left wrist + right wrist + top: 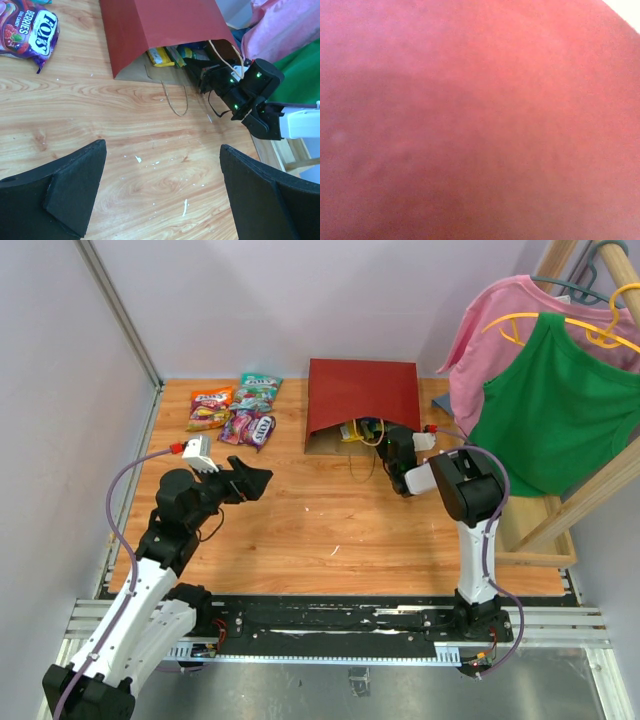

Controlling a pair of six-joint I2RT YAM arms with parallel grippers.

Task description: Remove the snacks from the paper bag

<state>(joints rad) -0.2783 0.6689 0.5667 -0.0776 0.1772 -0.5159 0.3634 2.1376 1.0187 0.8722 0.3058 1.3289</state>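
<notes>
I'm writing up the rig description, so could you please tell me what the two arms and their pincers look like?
The left arm and right arm have white links between bulky black joints, each trailed by a lilac-grey cable. The left pincer has broad, black, wedge-shaped fingers; the right pincer is black too, with small green lights behind it.

From my seat, the bag (362, 390) lies flat at the far middle of the bench (330, 540), its mouth towards me. A cluster of packets (235, 410) sits just left of it, in the far left corner. More snacks (162, 56) lie inside the mouth, and a handle (177, 102) trails onto the bench in front. The right jaws reach into the right side of the mouth. The left jaws hang over the left half, nearer me than the packets. Two shirts (545, 390) hang at the right edge.
</notes>
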